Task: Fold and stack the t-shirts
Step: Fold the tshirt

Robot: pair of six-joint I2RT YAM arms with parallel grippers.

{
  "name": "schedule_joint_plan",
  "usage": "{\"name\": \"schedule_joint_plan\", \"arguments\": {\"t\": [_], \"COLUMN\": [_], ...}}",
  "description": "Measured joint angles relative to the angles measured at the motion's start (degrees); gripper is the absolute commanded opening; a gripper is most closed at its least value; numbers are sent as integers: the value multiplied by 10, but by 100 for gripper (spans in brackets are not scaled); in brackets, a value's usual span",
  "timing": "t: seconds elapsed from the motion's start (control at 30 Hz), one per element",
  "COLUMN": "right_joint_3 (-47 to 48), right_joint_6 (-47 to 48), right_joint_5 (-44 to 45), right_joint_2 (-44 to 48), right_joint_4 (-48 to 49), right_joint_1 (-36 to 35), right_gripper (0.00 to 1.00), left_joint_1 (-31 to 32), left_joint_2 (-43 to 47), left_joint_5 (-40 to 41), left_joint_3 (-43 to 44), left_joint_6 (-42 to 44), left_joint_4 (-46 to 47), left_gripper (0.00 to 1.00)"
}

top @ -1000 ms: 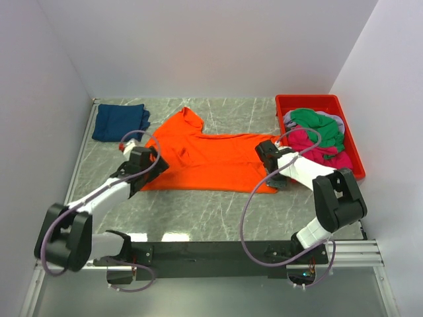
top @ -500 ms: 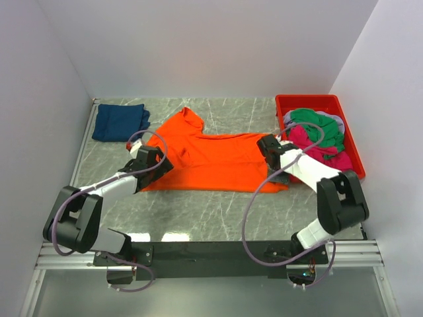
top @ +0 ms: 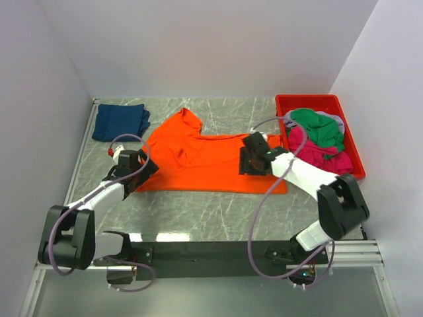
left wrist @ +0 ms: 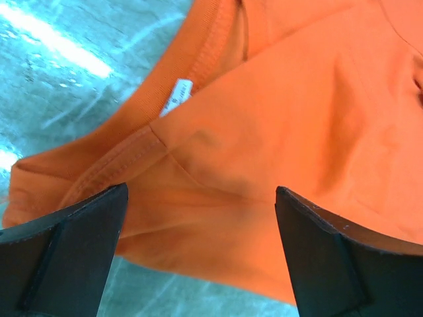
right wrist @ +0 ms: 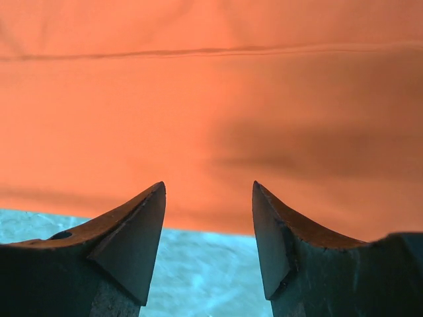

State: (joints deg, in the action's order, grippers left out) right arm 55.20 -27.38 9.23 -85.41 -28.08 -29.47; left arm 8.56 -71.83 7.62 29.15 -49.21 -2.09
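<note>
- the orange t-shirt point(top: 205, 162) lies spread out on the middle of the table point(top: 198, 211), with a sleeve pointing toward the far wall.
- in the left wrist view its left end is bunched into soft folds, and a small white tag point(left wrist: 175, 92) shows by a stitched hem.
- in the right wrist view the cloth is smooth, with one straight seam across it and its edge lying on the table.
- the navy t-shirt point(top: 120, 122) sits folded at the far left corner, well apart from the orange one.
- green point(top: 317, 125), pink point(top: 310, 148) and grey point(top: 338, 121) t-shirts are heaped together in the red bin point(top: 307, 98) at the right edge of the table.
- the left gripper point(left wrist: 201, 198) is at the orange t-shirt's left end, its jaws spread wide above the cloth and nothing between them.
- the right gripper point(right wrist: 208, 188) is over the shirt's right part near the edge; its fingers stand apart with a clear gap and hold no cloth.
- the table is grey with a marble pattern, with white walls around it.
</note>
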Motion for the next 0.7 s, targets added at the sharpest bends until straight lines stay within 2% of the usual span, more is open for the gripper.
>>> {"name": "schedule_joint_plan", "arguments": {"t": [0.3,0.5,0.7], "right_joint_3": [37,39,21], "right_joint_6": [-14,-27,-48], "right_joint_5": [-16,24,67], "right_joint_2": [-140,-151,-146], "right_joint_4": [54,60,78], "right_joint_1": [-76,-111,-135], "right_gripper": [61,61,61], "left_joint_1": [0,0,2], "left_joint_2": [63,114,88], "left_joint_5": [8,23,19], "left_joint_3": [0,18,59], "left_joint_6": [17,20,26], "left_joint_4": [-50,-78,-59], "left_gripper": [99,99,99]}}
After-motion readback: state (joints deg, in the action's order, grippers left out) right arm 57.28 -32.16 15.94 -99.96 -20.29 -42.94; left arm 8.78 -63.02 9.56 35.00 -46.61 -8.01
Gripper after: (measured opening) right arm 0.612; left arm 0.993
